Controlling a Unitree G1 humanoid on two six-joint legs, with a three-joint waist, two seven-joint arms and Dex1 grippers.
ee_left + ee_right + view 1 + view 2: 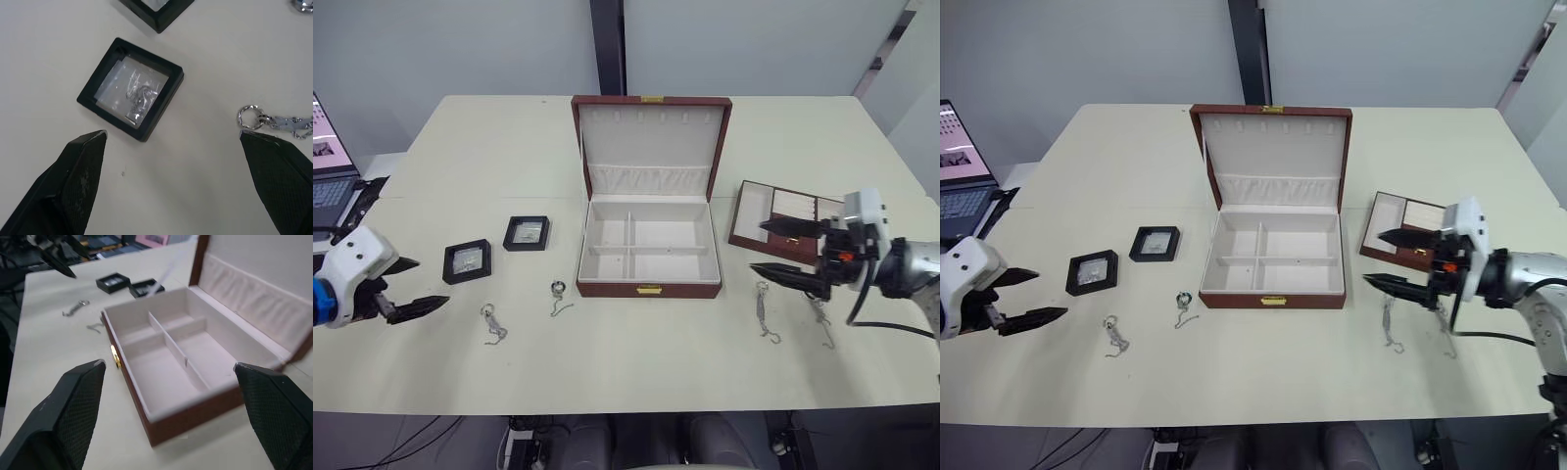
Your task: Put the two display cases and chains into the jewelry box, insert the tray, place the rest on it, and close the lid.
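The jewelry box (646, 289) stands open at the table's centre, its compartments bare and its lid (651, 132) upright behind. Left of it lie the two display cases (468, 260) (527, 233), with two short chains (493, 323) (559, 297) in front of them. The tray (773, 206) sits right of the box, and two longer chains (766, 311) (819, 318) lie nearer me. My left gripper (431, 284) is open just left of the nearer case (131, 89), holding nothing. My right gripper (757, 247) hangs open over the tray's near edge, pointing at the box (195, 421).
A laptop (328, 166) sits at the far left, off the table's edge. Bare tabletop runs along the front edge and behind the cases.
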